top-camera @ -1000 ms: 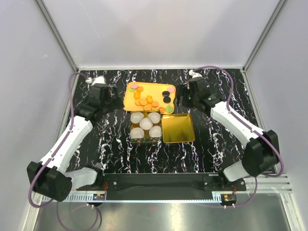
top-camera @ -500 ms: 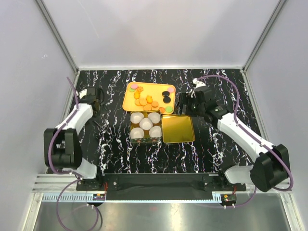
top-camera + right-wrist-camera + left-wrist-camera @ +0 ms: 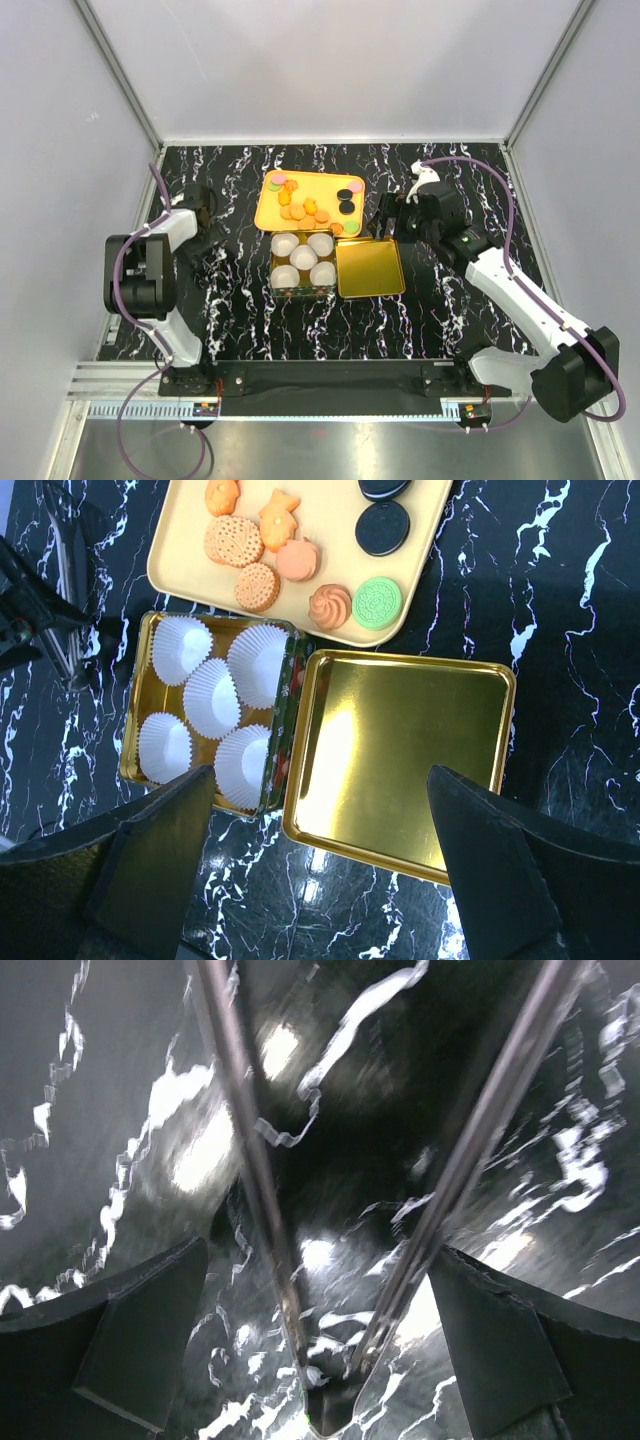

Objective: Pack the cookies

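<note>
Hovering above the marbled desk [image 3: 570,610], my right pincer [image 3: 318,780] is spread and empty, as is my left pincer [image 3: 318,1250]. The cookies [image 3: 235,542] lie on the yellow tray [image 3: 330,510], upper centre of frame.

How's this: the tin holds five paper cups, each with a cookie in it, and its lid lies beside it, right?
Not quite: the five paper cups in the tin are empty; the cookies lie on the yellow tray. The right wrist view shows it. The lid does lie beside the tin.
</note>
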Robot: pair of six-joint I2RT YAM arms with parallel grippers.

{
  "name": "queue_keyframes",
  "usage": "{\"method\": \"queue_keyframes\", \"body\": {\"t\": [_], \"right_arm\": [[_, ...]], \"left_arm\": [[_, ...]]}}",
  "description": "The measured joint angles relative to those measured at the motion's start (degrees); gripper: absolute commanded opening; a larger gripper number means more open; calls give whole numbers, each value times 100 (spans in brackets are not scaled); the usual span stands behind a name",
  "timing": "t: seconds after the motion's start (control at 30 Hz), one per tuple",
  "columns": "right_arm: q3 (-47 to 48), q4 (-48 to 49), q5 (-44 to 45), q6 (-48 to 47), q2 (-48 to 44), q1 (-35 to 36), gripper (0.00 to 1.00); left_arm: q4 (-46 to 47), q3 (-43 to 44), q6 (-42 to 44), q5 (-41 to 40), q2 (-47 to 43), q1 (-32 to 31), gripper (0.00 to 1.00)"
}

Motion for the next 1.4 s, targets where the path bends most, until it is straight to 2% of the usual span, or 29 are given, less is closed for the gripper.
{"method": "queue_keyframes", "body": {"t": [0.13,0.2,0.3,0.33,0.47,0.77,1.4], "right_arm": [[-44,-11,0,-13,-28,0,95],[-68,-15,0,-20,-31,0,96],[-90,-11,0,-22,-37,0,96],[-98,-9,0,-22,-42,0,96],[-107,-9,0,-22,-42,0,96],[-166,-9,-2,-22,-44,0,96],[-166,-7,0,-22,-15,0,96]], "left_arm": [[94,251,107,72,223,28,99],[107,330,155,116,289,57,96],[96,450,219,212,389,103,81],[94,494,232,234,422,111,72],[129,527,234,321,461,109,57],[-140,527,417,319,269,109,56],[-999,529,1073,153,-2179,-402,56]]}}
